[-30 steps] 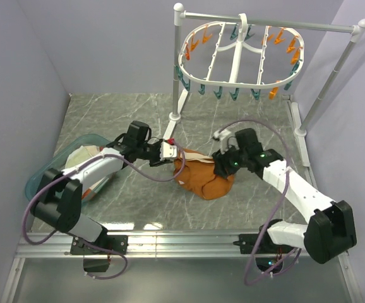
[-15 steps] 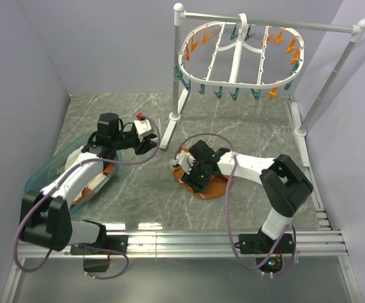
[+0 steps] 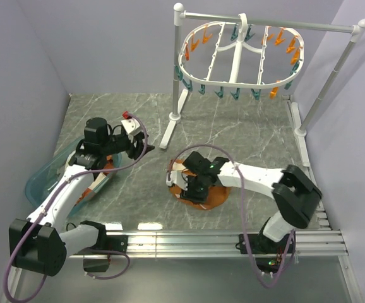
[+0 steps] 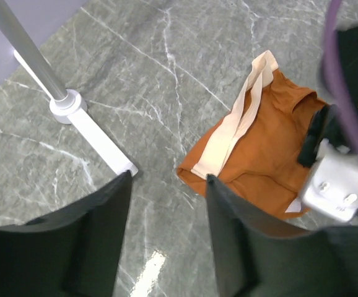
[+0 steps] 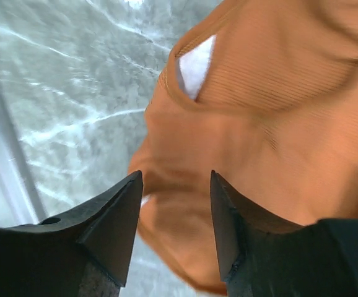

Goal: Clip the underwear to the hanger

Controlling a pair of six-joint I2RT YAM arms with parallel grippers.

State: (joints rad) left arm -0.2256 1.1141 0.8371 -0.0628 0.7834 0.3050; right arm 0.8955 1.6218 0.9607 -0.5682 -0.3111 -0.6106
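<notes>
Right jaws stand apart, pointing down over the underwear point(image 5: 259, 124), w/ orange fabric seen through the gap but nothing pinched yet. This view is blurred, so I cannot tell if the tips touch the cloth. Left jaws are apart too & empty; table point(image 4: 154, 74) & a corner of the underwear show between them. The underwear lies quite flat on the table in the front middle, near the foot of the stand point(image 4: 74, 111). It is well apart from the hanger point(image 3: 236, 60), which hangs on the rail at the back.

Step in hand, as I judge it: to pick up the underwear. To do it well, the right jaws should go for the cream waistband point(image 4: 244, 117) at the edge, not the middle of the fabric, i.e. a firm border, so the piece hangs open later. Close fully before lifting & lift straight, no dragging. The left arm point(image 3: 75, 170) can then take the other end of the band, so the border is stretched for a clip point(image 3: 233, 95).

Vs. the earlier frames: one sec. ago both jaws were at the underwear, which was a bunched heap; now it is spread flatter. The left arm has drawn back toward the teal tub point(image 3: 32, 188). The right arm point(image 3: 258, 177) has swung around, & its jaws are now at the left side of the fabric.
</notes>
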